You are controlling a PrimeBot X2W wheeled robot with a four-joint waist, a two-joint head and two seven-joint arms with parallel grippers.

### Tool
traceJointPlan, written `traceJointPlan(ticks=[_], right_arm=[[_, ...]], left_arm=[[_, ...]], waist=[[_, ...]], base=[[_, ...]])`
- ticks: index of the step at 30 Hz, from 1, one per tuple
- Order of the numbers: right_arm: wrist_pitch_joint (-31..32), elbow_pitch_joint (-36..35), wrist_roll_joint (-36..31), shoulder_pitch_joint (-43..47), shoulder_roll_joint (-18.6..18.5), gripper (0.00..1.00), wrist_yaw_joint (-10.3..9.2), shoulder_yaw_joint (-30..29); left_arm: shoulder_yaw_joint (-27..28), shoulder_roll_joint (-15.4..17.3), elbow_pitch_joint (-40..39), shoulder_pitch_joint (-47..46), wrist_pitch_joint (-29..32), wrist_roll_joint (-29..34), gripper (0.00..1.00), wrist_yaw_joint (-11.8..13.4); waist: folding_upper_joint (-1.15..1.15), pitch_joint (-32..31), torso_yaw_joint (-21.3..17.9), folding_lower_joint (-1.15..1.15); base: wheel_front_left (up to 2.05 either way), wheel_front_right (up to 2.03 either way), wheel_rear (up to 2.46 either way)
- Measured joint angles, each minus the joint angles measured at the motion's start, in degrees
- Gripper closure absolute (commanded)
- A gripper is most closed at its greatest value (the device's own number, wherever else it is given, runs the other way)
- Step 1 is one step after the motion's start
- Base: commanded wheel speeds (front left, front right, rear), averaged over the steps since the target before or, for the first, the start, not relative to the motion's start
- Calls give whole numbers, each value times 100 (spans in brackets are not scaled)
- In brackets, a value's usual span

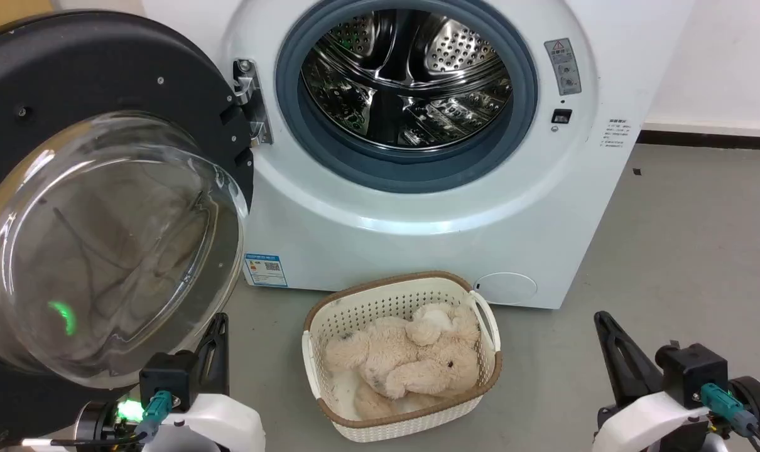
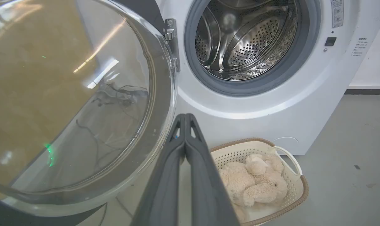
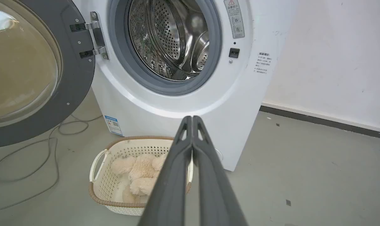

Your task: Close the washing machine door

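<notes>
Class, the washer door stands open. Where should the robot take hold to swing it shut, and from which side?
The black rim of the washing machine door, at the edge farthest from the hinge, from the robot's left, likely by the left gripper. The glass bowl is smooth; the far edge gives leverage.

white forearm shells (image 1: 210, 420), black wrist blocks (image 1: 166, 376) with teal cable plugs (image 1: 157, 405), long dark grey fingers (image 2: 168, 175)

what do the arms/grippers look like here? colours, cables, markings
Same on left gripper and right gripper: two long dark grey fingers with triangular cut-outs near the tips, black wrist block, white forearm shell, teal connector with a dark cable. Green light glows at the left wrist.
</notes>
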Motion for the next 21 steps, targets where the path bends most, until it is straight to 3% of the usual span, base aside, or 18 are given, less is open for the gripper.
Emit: traceJointPlan(ticks=[21], right_arm=[[0, 0, 0, -1, 0, 100, 0, -1]], left_arm=[[0, 0, -1, -1, 0, 0, 100, 0]], waist=[[0, 0, 0, 0]], base=[[0, 0, 0]])
